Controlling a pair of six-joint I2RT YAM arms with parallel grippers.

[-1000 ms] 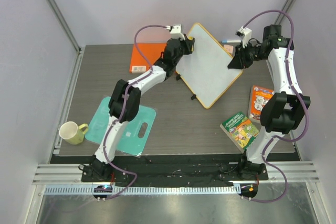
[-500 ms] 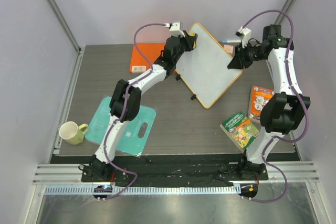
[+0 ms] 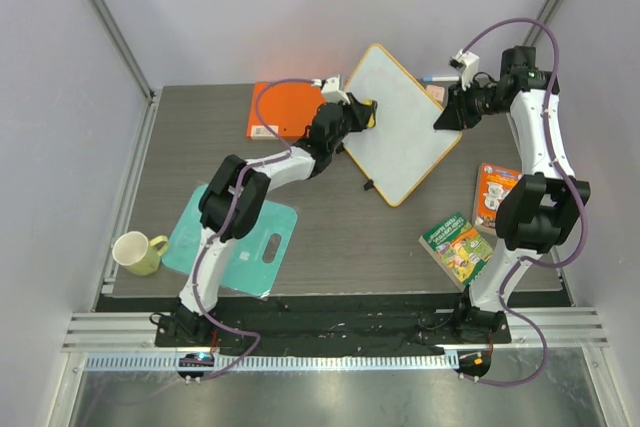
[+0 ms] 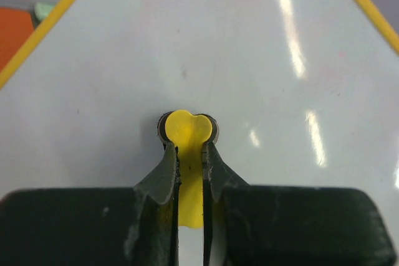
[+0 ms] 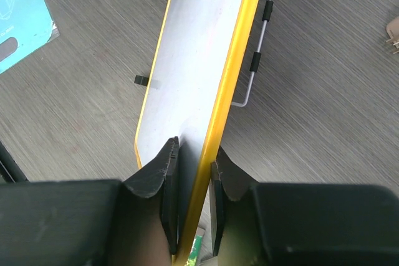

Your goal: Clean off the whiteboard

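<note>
The left tool is clamped on a small yellow eraser, whose rounded tip presses against the white face of the whiteboard. The right tool is closed on the board's yellow rim at its right corner, holding the whiteboard tilted at the far middle of the surface. A hard sideways stroke could twist the board out of that thin edge grip, or drag the eraser loose from the left tool's narrow pinch.
</note>
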